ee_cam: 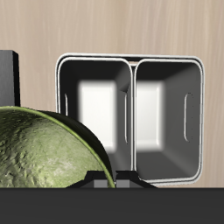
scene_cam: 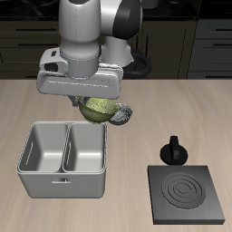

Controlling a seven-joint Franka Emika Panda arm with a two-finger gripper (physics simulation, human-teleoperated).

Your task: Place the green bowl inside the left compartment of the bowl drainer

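On the wooden surface [scene_cam: 136, 127], reading across the exterior view, the bowl drainer [scene_cam: 63, 186] comes first, a light-grey basin near the front edge with a central wall splitting it into two deep wells. Which of them is the left compartment [scene_cam: 86, 148] is a judgement: I take it to be the well nearer the stove plate, and both wells look empty. Just behind that well's back rim hangs the end effector [scene_cam: 91, 101], clenched on the green bowl [scene_cam: 98, 109], which is lifted off the surface and tilted, its wavy rim showing below the arm's white housing. A grey-silver bowl [scene_cam: 124, 114] peeks out just beside the held bowl, farther back than the drainer. Further across stand a small black knob-like object [scene_cam: 173, 150] and the flat black stove plate [scene_cam: 188, 194], well apart from the drainer. The wrist view shows the bowl's mottled flank close to the camera with the drainer's two wells beyond it. The risks from here: the bowl is not yet above either well, so opening now would drop it behind the rim; a tilted bowl could catch the dividing wall or slide into the wrong well.
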